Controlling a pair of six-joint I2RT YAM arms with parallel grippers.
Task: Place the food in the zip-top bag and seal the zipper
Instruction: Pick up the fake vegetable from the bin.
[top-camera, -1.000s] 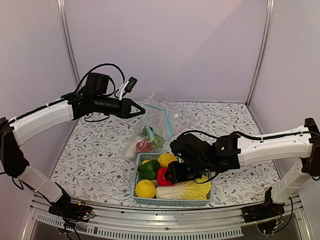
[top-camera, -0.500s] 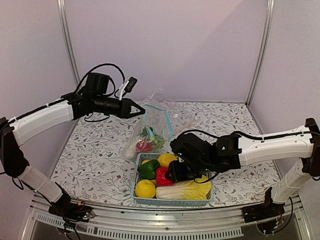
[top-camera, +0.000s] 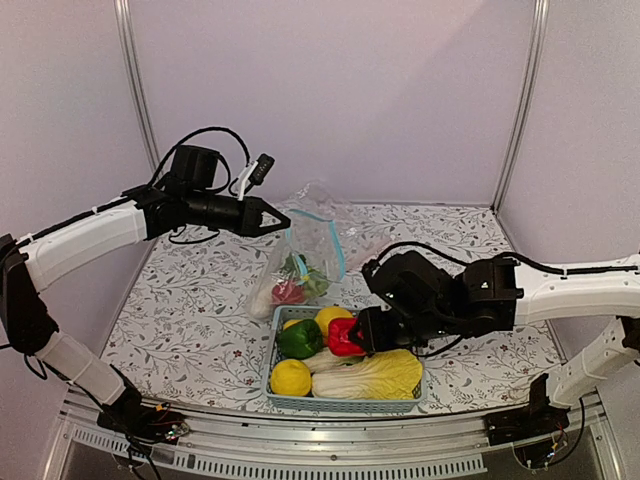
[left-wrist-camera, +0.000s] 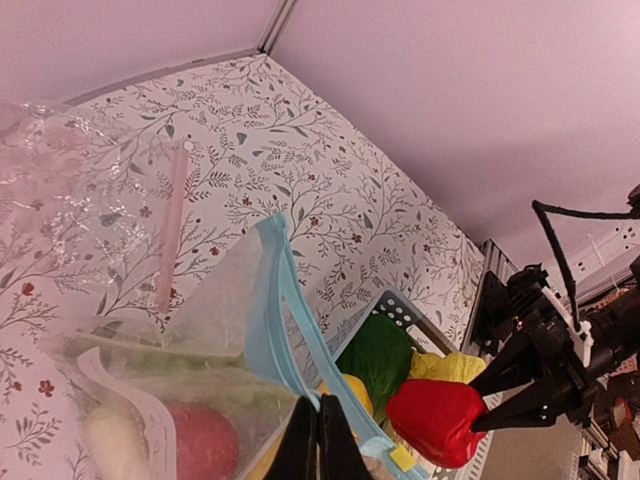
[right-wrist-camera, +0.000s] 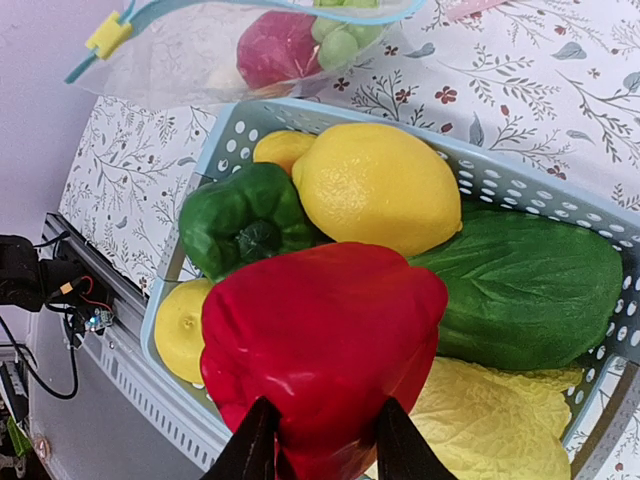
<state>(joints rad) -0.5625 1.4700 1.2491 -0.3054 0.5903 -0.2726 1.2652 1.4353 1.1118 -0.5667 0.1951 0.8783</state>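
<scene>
A light-blue perforated basket (top-camera: 340, 406) is sitting toward 6 o'clock on the bench (top-camera: 190, 320), whose top is showing grey leaves and small red flowers on white. Pale lilac walls (top-camera: 330, 100) are enclosing it, with one metal upright (top-camera: 135, 90) standing at 11 o'clock and another (top-camera: 527, 90) at 1 o'clock.

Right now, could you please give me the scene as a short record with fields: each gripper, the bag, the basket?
left gripper: shut on the zip-top bag at its mouth, holding it up
right gripper: shut on the red pepper, over the basket
zipper: open, not sealed
in bag: a red fruit among others
in basket: green pepper, lemon, cabbage
</scene>
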